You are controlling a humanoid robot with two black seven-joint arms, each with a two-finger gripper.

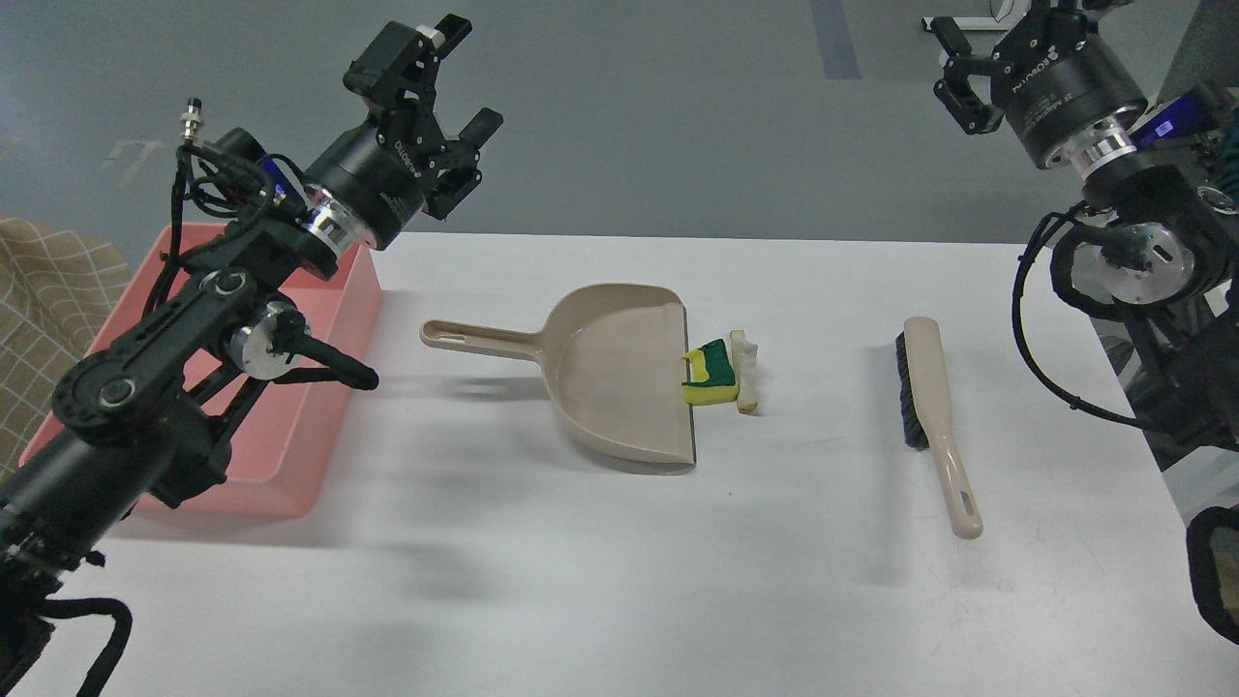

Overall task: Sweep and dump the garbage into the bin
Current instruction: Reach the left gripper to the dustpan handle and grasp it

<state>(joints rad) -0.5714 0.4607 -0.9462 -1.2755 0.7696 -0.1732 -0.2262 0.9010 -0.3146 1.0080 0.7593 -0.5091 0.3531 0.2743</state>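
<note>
The garbage lies on the white table at the dustpan's open lip: a yellow sponge piece with a dark green layer [710,375] and a whitish strip [744,372] beside it on the right. The beige dustpan [619,373] lies flat, handle pointing left toward the pink bin [310,445]. A beige brush with dark bristles [931,411] lies to the right. My left gripper [467,77] is open and empty, held high behind the bin's far right corner. My right gripper [987,29] is open and empty, high at the top right, partly cut by the frame.
A checked beige cloth [44,281] lies left of the bin. My left arm crosses over the bin. The table's far edge runs behind the dustpan, and its right edge is under my right arm.
</note>
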